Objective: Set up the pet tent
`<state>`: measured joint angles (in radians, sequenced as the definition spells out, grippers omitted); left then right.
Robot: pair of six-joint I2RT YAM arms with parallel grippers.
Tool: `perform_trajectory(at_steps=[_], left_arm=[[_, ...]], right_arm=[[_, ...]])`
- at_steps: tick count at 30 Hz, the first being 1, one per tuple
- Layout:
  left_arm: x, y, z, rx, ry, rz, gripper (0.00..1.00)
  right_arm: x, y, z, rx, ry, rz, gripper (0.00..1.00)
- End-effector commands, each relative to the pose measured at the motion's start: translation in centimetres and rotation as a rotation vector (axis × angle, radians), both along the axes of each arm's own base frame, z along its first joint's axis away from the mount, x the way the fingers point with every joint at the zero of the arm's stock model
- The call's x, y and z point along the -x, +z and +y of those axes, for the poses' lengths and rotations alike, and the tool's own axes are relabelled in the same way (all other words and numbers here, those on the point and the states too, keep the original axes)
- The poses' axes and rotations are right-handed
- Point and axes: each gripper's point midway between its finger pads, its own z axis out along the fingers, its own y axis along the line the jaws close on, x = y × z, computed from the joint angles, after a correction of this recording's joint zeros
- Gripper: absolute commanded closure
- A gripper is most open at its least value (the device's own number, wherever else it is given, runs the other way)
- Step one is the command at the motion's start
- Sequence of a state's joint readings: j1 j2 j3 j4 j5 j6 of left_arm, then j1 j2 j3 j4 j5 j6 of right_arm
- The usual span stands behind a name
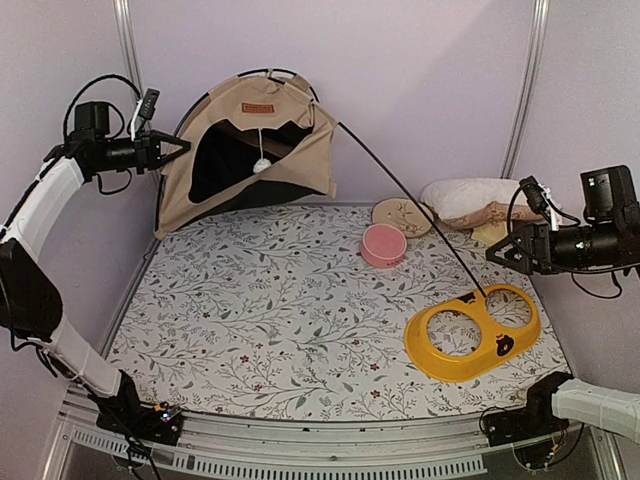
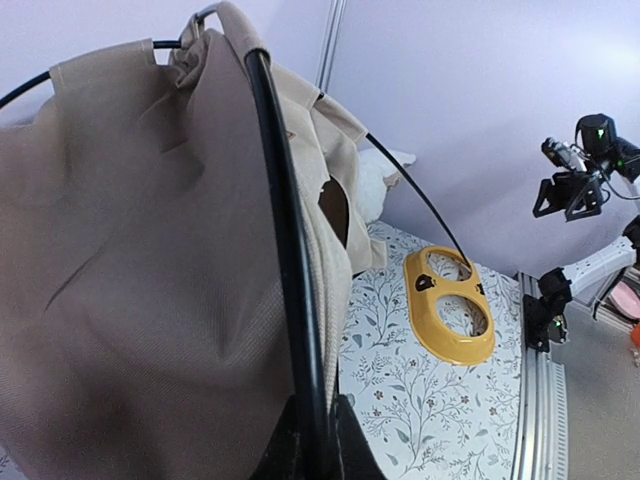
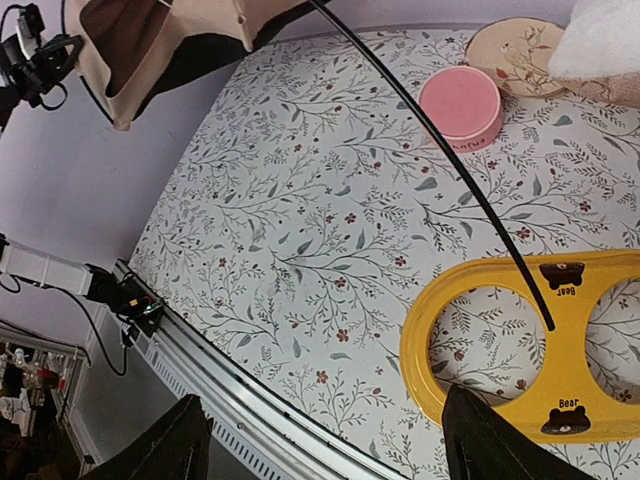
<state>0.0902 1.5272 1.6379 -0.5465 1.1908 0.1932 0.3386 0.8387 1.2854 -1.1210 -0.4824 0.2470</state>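
Note:
The tan pet tent [image 1: 215, 120] is held up in the air at the back left by my left gripper, with its dark lining, brown label [image 1: 257, 108] and white pom-pom [image 1: 261, 165] showing. A thin black pole [image 1: 410, 205] runs from the tent's top right down to the yellow bowl stand [image 1: 430, 335]. My left gripper [image 1: 178, 148] is at the tent's left edge. In the left wrist view it [image 2: 312, 445] is shut on a black pole [image 2: 285, 230] along the tan fabric [image 2: 130, 250]. My right gripper [image 1: 500, 255] hangs open and empty over the table's right side [image 3: 330, 450], above the stand [image 3: 420, 350].
A pink bowl [image 1: 383, 245], a round patterned disc [image 1: 402, 215] and a beige pillow [image 1: 470, 197] lie at the back right. The floral mat [image 1: 270, 300] covers the table. Walls close in the back and the left.

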Motion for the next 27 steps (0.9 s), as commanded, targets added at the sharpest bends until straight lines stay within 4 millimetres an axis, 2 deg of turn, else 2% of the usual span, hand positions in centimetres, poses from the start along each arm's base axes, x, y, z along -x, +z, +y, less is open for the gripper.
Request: perform_trajectory(at_steps=[1, 7, 12, 17, 22, 27], left_arm=[[1.2, 2.8, -0.3, 0.005, -0.070, -0.131, 1.00], [1.7, 3.0, -0.3, 0.005, -0.073, -0.136, 1.00], [2.0, 3.3, -0.4, 0.011, -0.085, -0.139, 1.00], [1.8, 3.3, -0.4, 0.010, -0.080, -0.137, 1.00], [1.3, 3.4, -0.4, 0.010, -0.080, -0.132, 1.00], [1.1, 3.5, -0.3, 0.007, -0.075, -0.135, 1.00]], right_arm=[[-1.5, -4.4, -1.9, 0.144, -0.114, 0.048, 0.19], [-4.7, -8.2, 0.1, 0.243, -0.117, 0.013, 0.19], [-5.9, -8.6, 0.5, 0.290, -0.121, -0.019, 0.19], [-4.8, -9.1, 1.3, 0.289, -0.051, 0.014, 0.27], [-2.9, -8.0, 1.4, 0.250, -0.011, 0.032, 0.34], [-2.5, -9.1, 2.0, 0.250, 0.026, 0.078, 0.39]])
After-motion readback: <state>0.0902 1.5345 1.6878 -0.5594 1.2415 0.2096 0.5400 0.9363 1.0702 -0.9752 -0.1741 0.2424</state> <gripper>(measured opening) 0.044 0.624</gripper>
